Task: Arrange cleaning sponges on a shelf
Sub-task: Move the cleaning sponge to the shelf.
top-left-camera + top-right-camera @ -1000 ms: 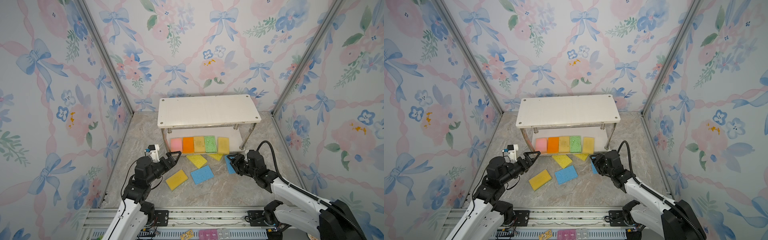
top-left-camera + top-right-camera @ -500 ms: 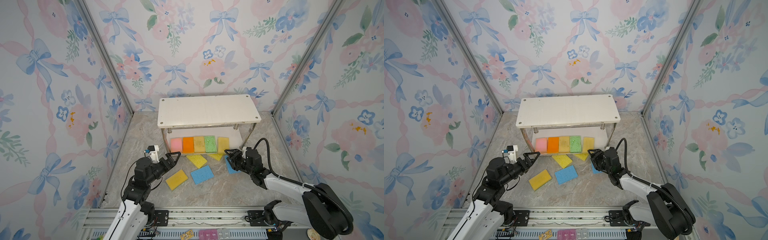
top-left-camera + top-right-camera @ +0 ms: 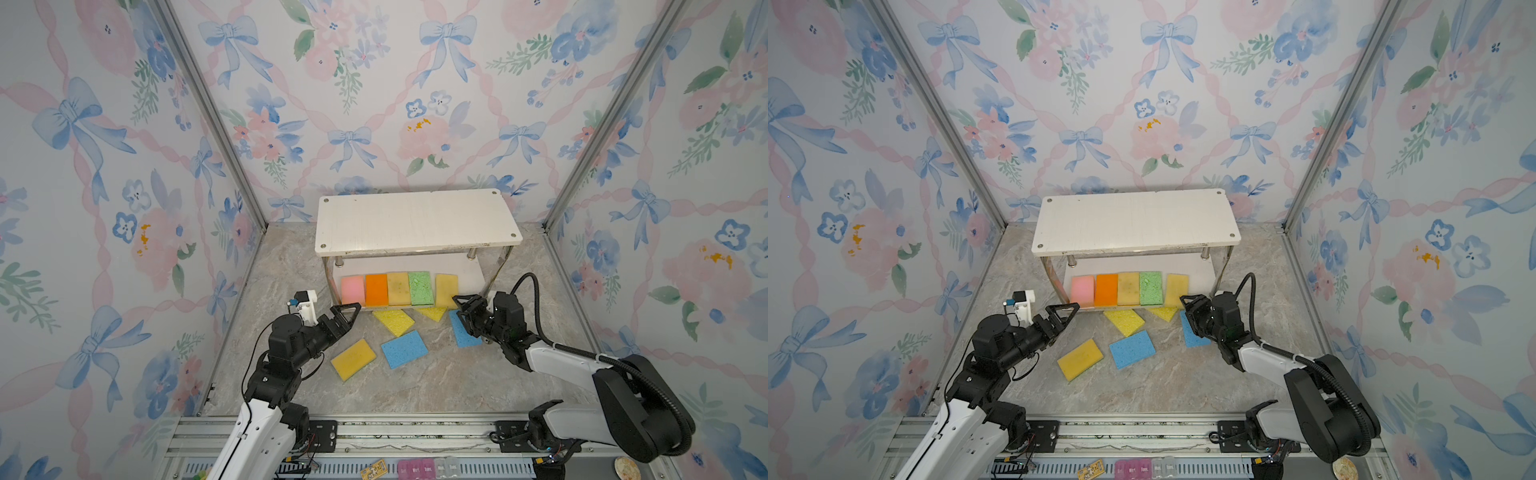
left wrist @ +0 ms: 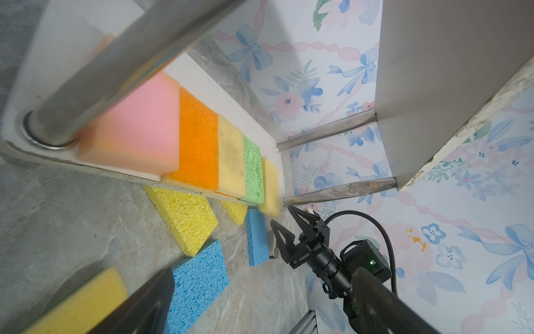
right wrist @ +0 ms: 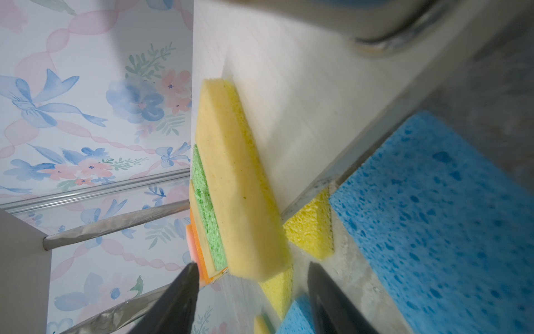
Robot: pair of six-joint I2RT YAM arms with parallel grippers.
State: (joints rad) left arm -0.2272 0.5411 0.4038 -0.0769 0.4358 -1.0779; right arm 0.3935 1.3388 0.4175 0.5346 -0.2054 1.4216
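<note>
Right wrist view: the right fingers (image 5: 179, 303), open and empty, are just beside the mustard sponge (image 5: 231, 179) overhanging the shelf (image 5: 303, 86). A nudge may drop it. Also the left fingers (image 4: 144, 303) are open.

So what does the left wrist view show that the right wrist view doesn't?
Only the left wrist: the whole right gripper, open and empty, near the row's end, and a mustard sponge on the floor. Only the right wrist: a brighter yellow strip along the end sponge; its own layer or another sponge, I cannot tell. Both: the shelf's lower board, the green sponge, a blue sponge on the floor.
</note>
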